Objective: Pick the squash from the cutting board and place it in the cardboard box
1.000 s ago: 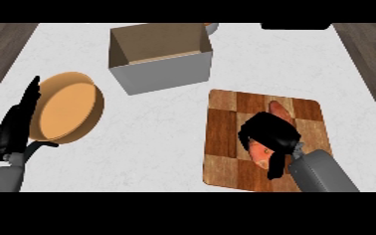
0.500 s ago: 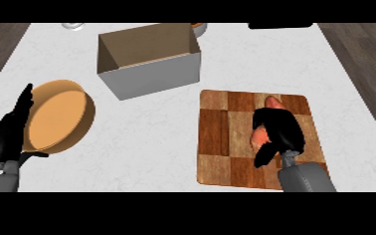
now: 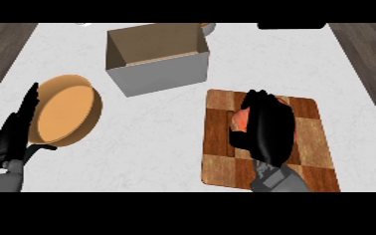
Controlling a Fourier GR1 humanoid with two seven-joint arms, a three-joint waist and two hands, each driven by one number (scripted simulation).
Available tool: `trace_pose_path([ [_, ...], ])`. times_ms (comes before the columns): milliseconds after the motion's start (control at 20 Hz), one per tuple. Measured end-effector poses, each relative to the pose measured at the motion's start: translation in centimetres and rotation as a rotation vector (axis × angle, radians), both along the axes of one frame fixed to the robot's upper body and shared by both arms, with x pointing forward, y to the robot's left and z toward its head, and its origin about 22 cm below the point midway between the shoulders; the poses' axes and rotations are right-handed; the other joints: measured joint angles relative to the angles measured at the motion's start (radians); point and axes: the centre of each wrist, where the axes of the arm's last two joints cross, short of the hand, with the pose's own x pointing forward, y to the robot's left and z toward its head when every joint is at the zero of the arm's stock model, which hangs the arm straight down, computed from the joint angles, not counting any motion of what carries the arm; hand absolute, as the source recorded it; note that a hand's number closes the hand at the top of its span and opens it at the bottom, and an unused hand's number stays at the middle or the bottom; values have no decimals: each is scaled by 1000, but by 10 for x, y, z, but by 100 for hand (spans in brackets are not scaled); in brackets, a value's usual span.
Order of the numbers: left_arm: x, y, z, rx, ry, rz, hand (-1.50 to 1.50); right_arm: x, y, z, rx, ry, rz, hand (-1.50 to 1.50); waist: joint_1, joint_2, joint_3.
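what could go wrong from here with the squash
The right hand covers the squash on the cutting board, with only an orange edge showing; it might slip out on lifting. The cardboard box has tall walls, so a low carry may hit its near wall.

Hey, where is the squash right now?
In the head view, the squash is at the right, over the cutting board, mostly hidden under the right hand curled round it, below-right of the cardboard box.

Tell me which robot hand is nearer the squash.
Right. The right robot hand curls over the squash; the left robot hand rests open at the far left edge.
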Motion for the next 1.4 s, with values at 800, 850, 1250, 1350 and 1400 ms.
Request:
trace_pose_path([
  [800,17,-12,15,-8,-23,-56,0,71,89,95,150,-182,130,150,56,19,3],
  [850,17,-16,14,-6,-25,-62,0,79,91,98,165,-186,127,150,59,20,3],
  [1250,23,-25,13,-7,-36,-82,0,134,96,112,315,-159,80,150,81,29,2],
  [1350,26,-25,17,-3,-37,-85,0,147,94,108,343,-152,63,150,86,31,2],
  [1400,26,-27,17,-5,-38,-89,0,152,93,105,352,-145,52,150,92,33,2],
])
